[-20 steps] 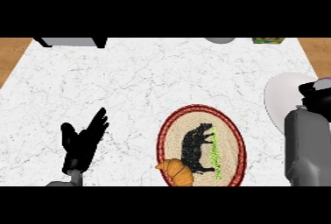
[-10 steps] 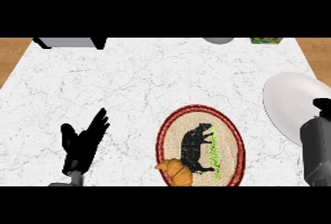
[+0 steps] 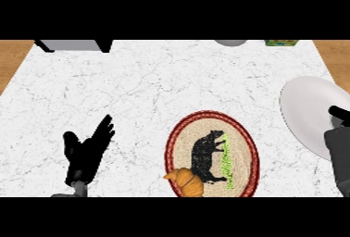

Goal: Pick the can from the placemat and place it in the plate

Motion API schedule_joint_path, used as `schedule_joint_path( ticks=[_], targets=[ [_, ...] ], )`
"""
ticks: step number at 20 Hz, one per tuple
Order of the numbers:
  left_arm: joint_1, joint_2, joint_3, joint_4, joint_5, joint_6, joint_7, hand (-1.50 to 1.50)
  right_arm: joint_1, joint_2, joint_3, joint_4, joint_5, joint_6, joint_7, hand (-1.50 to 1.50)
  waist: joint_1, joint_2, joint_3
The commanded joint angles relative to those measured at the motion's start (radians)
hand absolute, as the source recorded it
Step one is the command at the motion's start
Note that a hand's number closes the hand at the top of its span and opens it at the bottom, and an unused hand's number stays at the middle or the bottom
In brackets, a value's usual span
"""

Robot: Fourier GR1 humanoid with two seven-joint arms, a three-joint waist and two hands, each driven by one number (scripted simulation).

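My left hand (image 3: 85, 155) stands at the lower left of the white marble counter (image 3: 150, 83). Its fingers are straight, spread and pointing away from me, and it holds nothing. Far beyond it, at the counter's back edge, sits a grey and black block (image 3: 74, 45).

To the right of that hand, and apart from it, lies the oval woven placemat (image 3: 181, 143). It has a red rim and bears a black animal shape (image 3: 207, 155) and a green streak (image 3: 226, 162). A croissant (image 3: 187, 181) rests on the placemat's near edge, between my two hands. Well beyond the placemat, at the back edge, are a grey rounded thing (image 3: 232, 42) and a green thing (image 3: 282, 43).

The white plate (image 3: 308, 106) lies just left of my right hand (image 3: 340, 113), which shows only as a black patch over the plate's inside, above my grey forearm (image 3: 338, 157). I cannot tell how far open this hand is, or whether it holds anything. I cannot tell where the can is; it does not show.
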Motion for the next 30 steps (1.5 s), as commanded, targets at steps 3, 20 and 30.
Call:
schedule_joint_path(
  ticks=[3,20,30],
  targets=[
    [0.025,0.010,0.009,0.000,0.011,-0.021,-0.018,0.00,0.032,0.028,0.056,-0.128,-0.287,-0.098,-0.294,-1.50,-0.006,-0.005,0.000],
    [0.003,-0.001,0.022,0.005,-0.006,-0.005,0.012,0.00,0.548,0.343,0.341,-0.871,-1.017,0.003,-0.746,-1.50,-0.022,-0.009,-0.006],
    [0.042,-0.023,0.008,-0.005,-0.024,-0.025,-0.012,0.00,0.830,0.348,0.695,-0.972,-0.978,-0.138,-0.651,-1.50,-0.015,-0.007,-0.007]
  ],
)
